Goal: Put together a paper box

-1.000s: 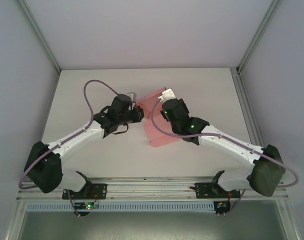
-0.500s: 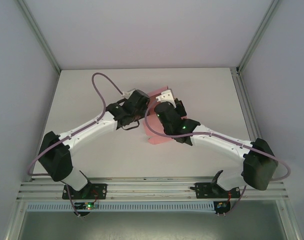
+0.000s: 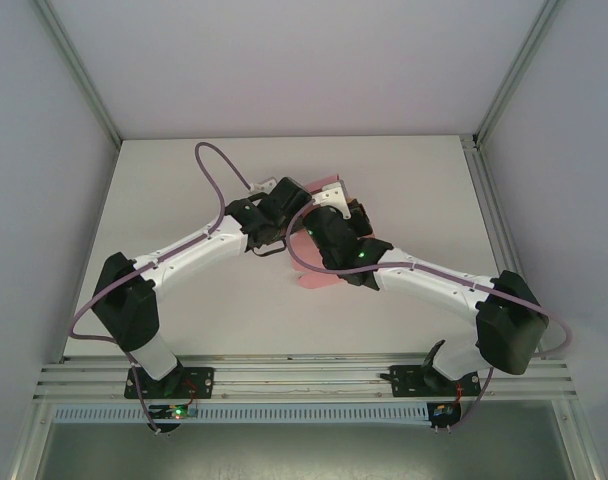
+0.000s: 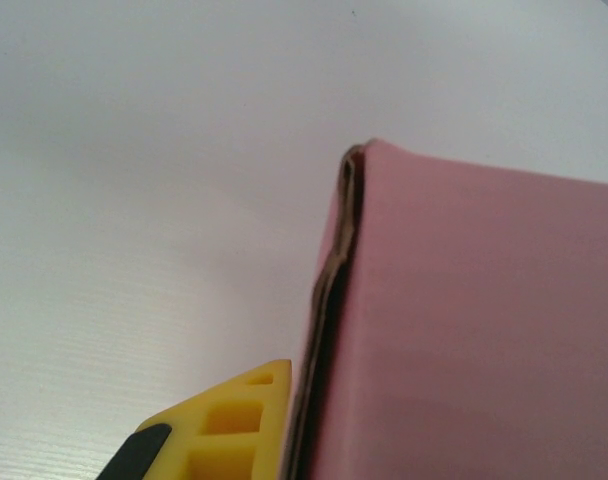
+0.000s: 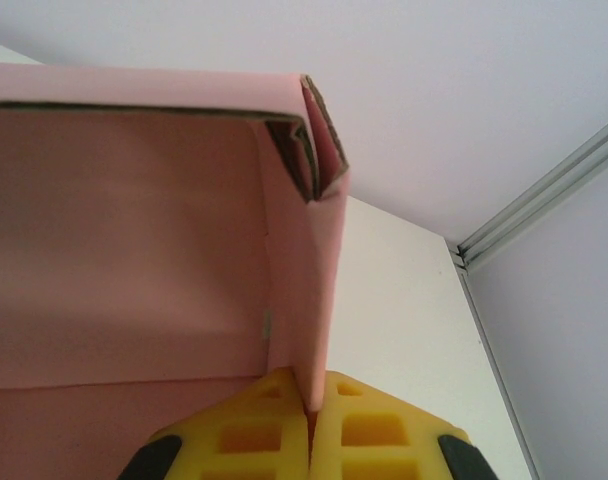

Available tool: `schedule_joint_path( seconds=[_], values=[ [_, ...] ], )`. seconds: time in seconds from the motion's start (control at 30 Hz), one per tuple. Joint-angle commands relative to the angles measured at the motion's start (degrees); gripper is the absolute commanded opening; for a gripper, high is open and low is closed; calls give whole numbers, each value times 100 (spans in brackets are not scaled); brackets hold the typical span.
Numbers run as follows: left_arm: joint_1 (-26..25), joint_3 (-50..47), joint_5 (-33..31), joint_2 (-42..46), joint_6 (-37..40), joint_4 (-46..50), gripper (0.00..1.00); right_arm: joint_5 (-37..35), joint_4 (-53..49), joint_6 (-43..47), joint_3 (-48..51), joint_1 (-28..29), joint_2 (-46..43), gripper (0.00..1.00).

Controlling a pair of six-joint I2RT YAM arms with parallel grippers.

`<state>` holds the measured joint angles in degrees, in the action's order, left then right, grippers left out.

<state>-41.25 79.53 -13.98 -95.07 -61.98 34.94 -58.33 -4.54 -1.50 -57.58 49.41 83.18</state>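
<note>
Yellow ribbed plastic fingertips of the right gripper [image 5: 309,405] are pressed together on the lower edge of an upright wall of the half-folded, pink thin-card paper box [image 5: 124,250], with only card between them. The left gripper [image 4: 296,430] is likewise closed almost fully. One yellow finger [image 4: 229,425] lies against a doubled, folded-over card edge and the other is hidden behind the pink panel, so I judge it is pinching that wall. Seen from above, the box sits between the two wrists near the middle of the white table [image 3: 164,180], with a flat portion reaching toward the near edge. Handling, judged: very light and thin, springy at the creases. It is stiff along folds but likely to buckle or dent under a hard squeeze. The surface is matte, not slippery. Best hold: on the doubled walls close to a crease, not on single free flaps.
</note>
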Motion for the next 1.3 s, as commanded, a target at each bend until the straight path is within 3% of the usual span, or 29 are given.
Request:
schedule_joint_path(
  seconds=[0.0,0.07,0.17,0.27,0.33,0.4,0.47,0.5,0.57,0.63,0.77,0.87,0.93,1.07,1.13,1.27],
  values=[
    [256,-310,-1418,120,-161,1803,0,-2013,-364,7,-94,-231,-104,0],
    [252,-412,-1315,222,6,1577,0,-1967,-372,43,-130,-187,-111,3],
    [259,-675,-1023,449,603,828,0,-825,-443,-93,-80,-169,-398,17],
    [256,-833,-945,659,1226,247,0,1071,-423,-61,56,-225,-911,34],
    [261,-844,-1113,730,1647,23,0,2488,-344,-22,153,-268,-1291,59],
    [314,-812,-1140,774,2214,-194,0,3842,-226,-8,287,-316,-1692,68],
    [376,-673,-1193,812,2908,-282,0,5165,-112,-28,458,-361,-2143,95],
    [411,-611,-1238,838,3218,-330,0,5612,-44,-113,542,-392,-2346,98],
    [492,-598,-1454,941,3754,-607,0,6313,91,-284,711,-447,-2756,98],
    [628,-724,-1516,1113,4267,-1014,0,6341,123,-498,825,-483,-3113,98],
    [932,-589,-486,1356,4270,-857,0,5516,-30,-659,1154,-647,-3535,98],
    [945,-544,123,1408,4147,-709,0,5559,-290,-536,1214,-1067,-3644,96],
    [946,-560,286,1460,4123,-656,0,6449,-419,-588,1173,-1805,-3651,92],
    [944,-701,479,1618,4045,-695,0,9038,-180,-454,1220,-3192,-3276,88],
    [944,-817,636,1689,3996,-781,0,9745,-9,-285,1235,-3455,-3034,83],
    [944,-868,896,1702,3842,-796,0,10194,5,98,1001,-3448,-2516,70]
  ],
)
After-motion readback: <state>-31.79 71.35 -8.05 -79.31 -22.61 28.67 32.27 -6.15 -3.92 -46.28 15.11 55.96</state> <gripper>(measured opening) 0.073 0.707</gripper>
